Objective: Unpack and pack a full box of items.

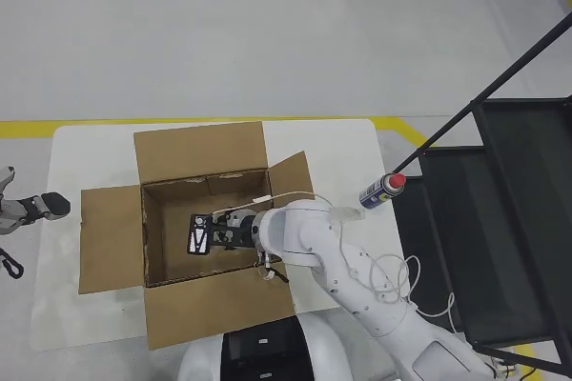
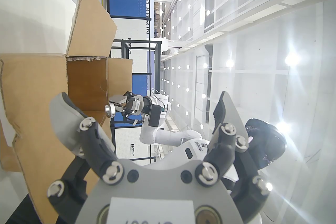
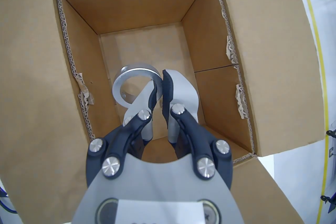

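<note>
Right arm reached over the open brown cardboard box (image 1: 202,148), which sat mid-table, all four flaps folded outward. The flaps lying flat left the mouth unobstructed for a straight vertical pass.

Right gripper (image 3: 160,80) hung inside the box mouth, above the floor. Its black-padded fingers (image 3: 168,88) were nearly closed, pinching the rim of a silver metal ring (image 3: 116,87). The grip was on the rim, one finger through the bore and one outside. Judged a sensible hold: the ring's wall is thin enough to pinch, whereas its full width would need a wide spread. The ring hung tilted from the pinch, clear of all four walls. No other item was visible on the box floor.

Left gripper (image 2: 141,109) was parked off the left edge of the white table (image 1: 324,143), spread wide with nothing in it. It was probably kept there to stay out of the working arm's path.

A blue spray can with red cap (image 1: 381,190) stood upright at the right edge of the table, well apart from the box.

Stage could not be settled: either the ring was the last item coming out or the first going back in. The off-centre hold risks the ring swinging or slipping.
</note>
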Motion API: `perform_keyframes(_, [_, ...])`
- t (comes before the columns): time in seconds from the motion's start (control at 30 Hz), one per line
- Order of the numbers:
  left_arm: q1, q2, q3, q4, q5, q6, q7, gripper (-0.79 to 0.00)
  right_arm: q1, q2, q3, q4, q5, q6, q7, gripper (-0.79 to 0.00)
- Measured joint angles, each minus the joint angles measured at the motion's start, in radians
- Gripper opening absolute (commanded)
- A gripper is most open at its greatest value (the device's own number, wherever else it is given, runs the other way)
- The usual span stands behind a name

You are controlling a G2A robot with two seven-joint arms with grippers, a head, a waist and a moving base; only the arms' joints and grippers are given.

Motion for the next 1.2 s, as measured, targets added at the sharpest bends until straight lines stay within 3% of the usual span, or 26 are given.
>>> perform_keyframes(0.33, [0.000,0.000,0.000,0.000,0.000,0.000,0.000,0.000,-0.035,0.015,0.044,-0.057,0.021,-0.019,-0.046,-0.785])
perform_keyframes(0.67, [0.000,0.000,0.000,0.000,0.000,0.000,0.000,0.000,-0.319,0.085,0.431,-0.425,0.162,-0.044,-0.154,-0.785])
perform_keyframes(0.83, [0.000,0.000,0.000,0.000,0.000,0.000,0.000,0.000,-0.449,0.102,0.580,-0.502,0.151,-0.008,-0.233,-0.785])
perform_keyframes(1.2, [0.000,0.000,0.000,0.000,0.000,0.000,0.000,0.000,-0.462,0.104,0.592,-0.506,0.144,-0.007,-0.239,-0.785])
